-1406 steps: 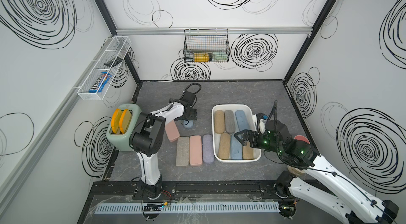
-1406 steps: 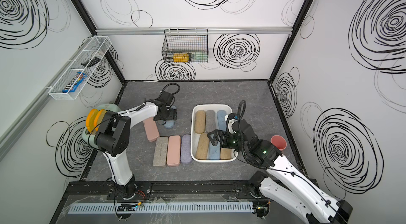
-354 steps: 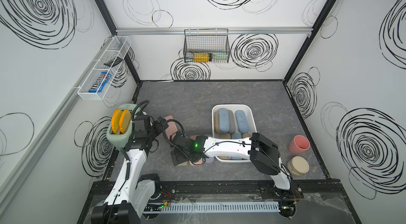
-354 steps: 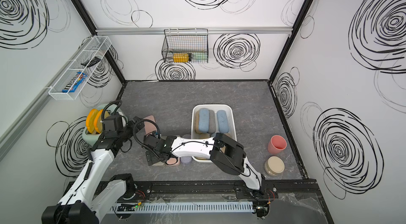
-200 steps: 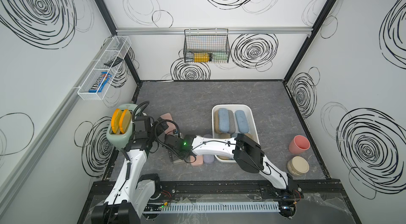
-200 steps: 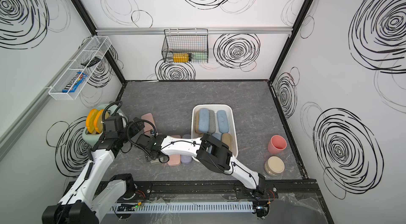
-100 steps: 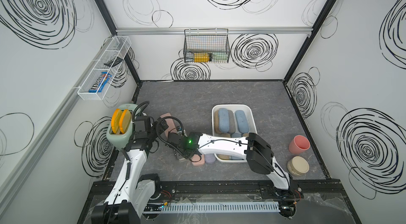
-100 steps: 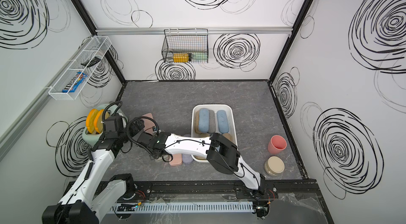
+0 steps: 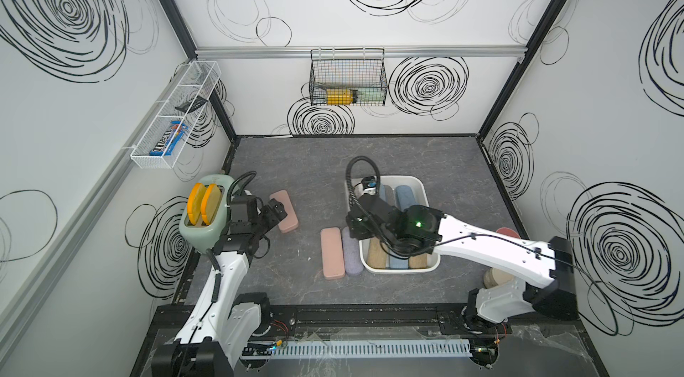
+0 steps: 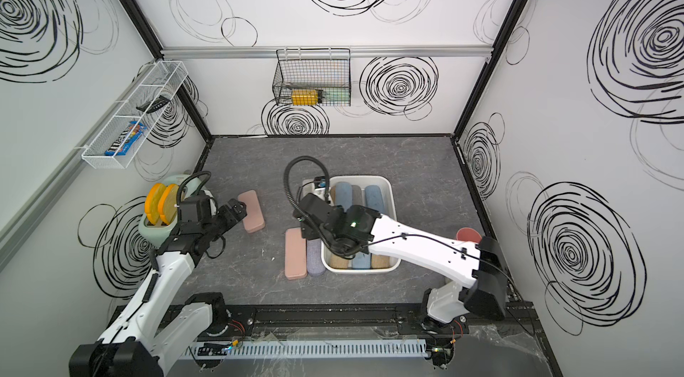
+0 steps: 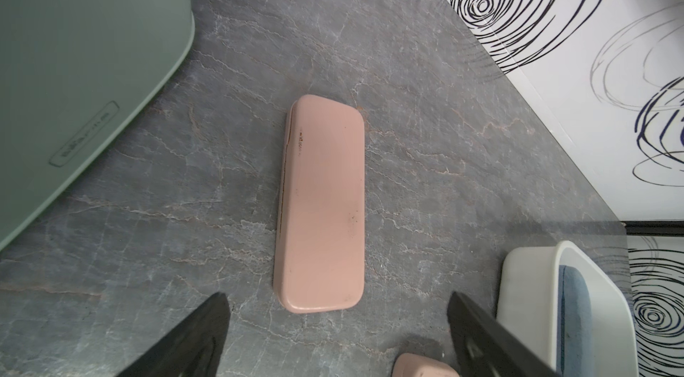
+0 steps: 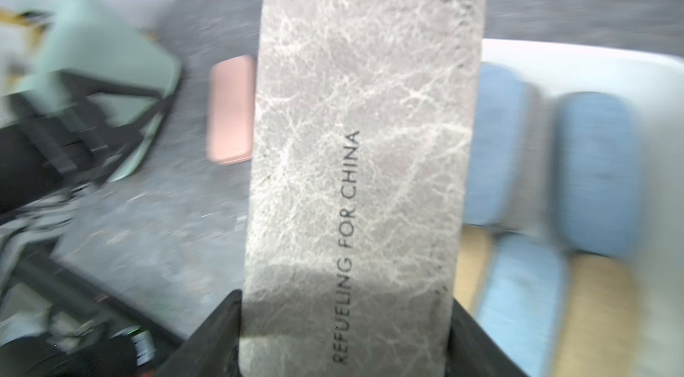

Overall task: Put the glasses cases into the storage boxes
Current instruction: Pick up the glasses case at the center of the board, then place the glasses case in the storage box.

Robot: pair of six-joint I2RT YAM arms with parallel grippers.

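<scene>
- The storage box (image 9: pixel 401 270) stands right of centre on the surface (image 9: pixel 314 164), with cases (image 9: pixel 405 195) inside it in a far row and a near row.
- Just left of the box, an inner case (image 9: pixel 351 256) and an outer case (image 9: pixel 332 253) lie side by side.
- A lone case (image 9: pixel 284 211) lies farther left and back, near the toaster (image 9: pixel 201 234) at the left edge.
- A held case (image 12: pixel 362 157) sits between the right fingers (image 12: pixel 218 334), over the box's left wall.
- A cup (image 10: pixel 468 235) stands right of the box.
</scene>
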